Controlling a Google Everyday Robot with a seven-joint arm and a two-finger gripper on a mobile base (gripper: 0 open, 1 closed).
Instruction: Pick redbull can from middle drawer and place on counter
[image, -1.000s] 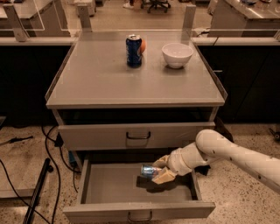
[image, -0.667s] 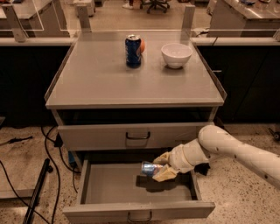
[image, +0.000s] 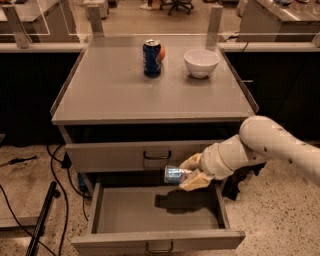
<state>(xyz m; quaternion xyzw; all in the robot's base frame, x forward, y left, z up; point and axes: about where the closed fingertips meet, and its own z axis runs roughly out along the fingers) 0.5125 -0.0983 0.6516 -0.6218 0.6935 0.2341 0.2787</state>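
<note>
The redbull can (image: 175, 175), slim, blue and silver, lies on its side in my gripper (image: 190, 173), which is shut on it. The gripper holds the can in the air above the open middle drawer (image: 125, 212), in front of the closed drawer front (image: 115, 155) above it. The can's shadow falls on the drawer floor. My white arm (image: 265, 145) reaches in from the right. The counter (image: 125, 90) is the grey cabinet top above, with low raised side edges.
A wider dark-blue soda can (image: 152, 58) and a white bowl (image: 201, 62) stand at the back of the counter. Black cables (image: 55, 165) and a dark pole (image: 42, 215) lie on the floor to the left. Desks stand behind.
The gripper has lifted the redbull can up out of the middle drawer, from near the drawer floor to the level of the closed drawer front above. The arm has risen with it.
</note>
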